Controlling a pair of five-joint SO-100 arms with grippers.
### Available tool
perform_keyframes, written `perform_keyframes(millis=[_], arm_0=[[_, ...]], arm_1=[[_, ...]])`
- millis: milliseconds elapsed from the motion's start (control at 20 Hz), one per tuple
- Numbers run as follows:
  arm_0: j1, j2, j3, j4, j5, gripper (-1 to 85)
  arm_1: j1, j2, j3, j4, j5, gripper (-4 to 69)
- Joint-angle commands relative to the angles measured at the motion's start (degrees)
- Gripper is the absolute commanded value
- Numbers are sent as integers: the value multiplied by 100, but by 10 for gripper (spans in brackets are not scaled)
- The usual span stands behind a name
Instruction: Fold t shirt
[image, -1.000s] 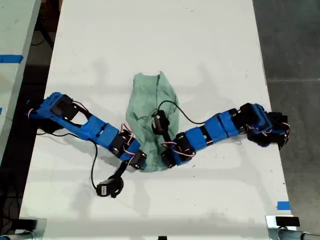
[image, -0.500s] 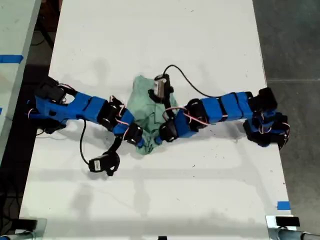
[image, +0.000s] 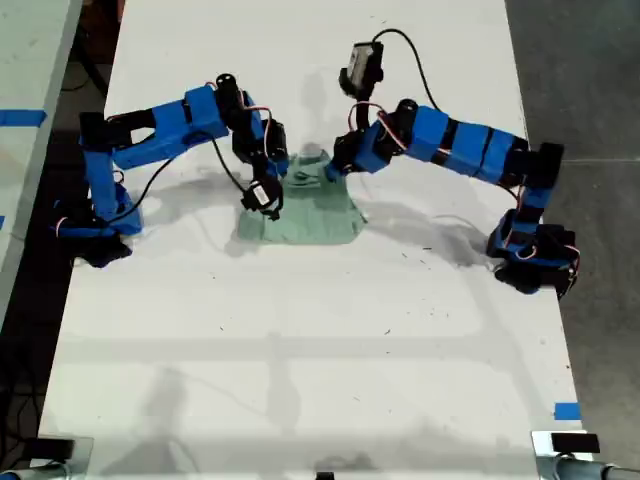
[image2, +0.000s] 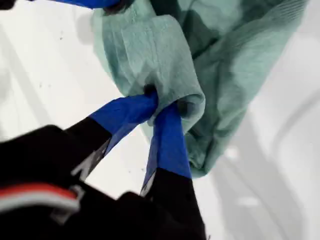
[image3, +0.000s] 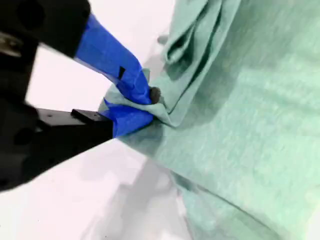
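Observation:
The pale mint-green t shirt (image: 305, 215) lies folded over in a short, roughly square shape on the white table (image: 300, 380). In the exterior view two blue arms meet at its far edge, one gripper (image: 280, 166) coming from the left and one (image: 336, 167) from the right. I cannot tell which arm is first or second. My first gripper (image2: 155, 102) is shut on a bunched fold of the t shirt (image2: 165, 55). My second gripper (image3: 145, 102) is shut on an edge of the t shirt (image3: 250, 110), which spreads flat beyond it.
Both arm bases stand at the table's sides in the exterior view, one (image: 95, 225) at the left and one (image: 530, 260) at the right. A blue tape mark (image: 567, 411) sits near the front right corner. A second table (image: 25, 120) borders the left.
Both arms swung from the shirt's near end to its far end, carrying the cloth over. The long, spread-out shirt is now a shorter folded shape.

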Motion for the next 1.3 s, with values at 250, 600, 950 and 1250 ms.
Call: perform_keyframes(millis=[250, 600, 950, 1250], arm_0=[[-1028, -809, -668, 44, 1090, 353], [-1538, 3401, 149, 650, 1195, 0], [1310, 9501, 4518, 299, -1213, 0], [3595, 11575, 9097, -1670, -2241, -1]], arm_1=[[1081, -545, -773, 114, -650, 377], [1494, 2716, -141, 2145, -316, 8], [-1512, 8104, 4597, 1459, 1424, 8], [-2250, 11584, 8912, 668, 2329, 8]])
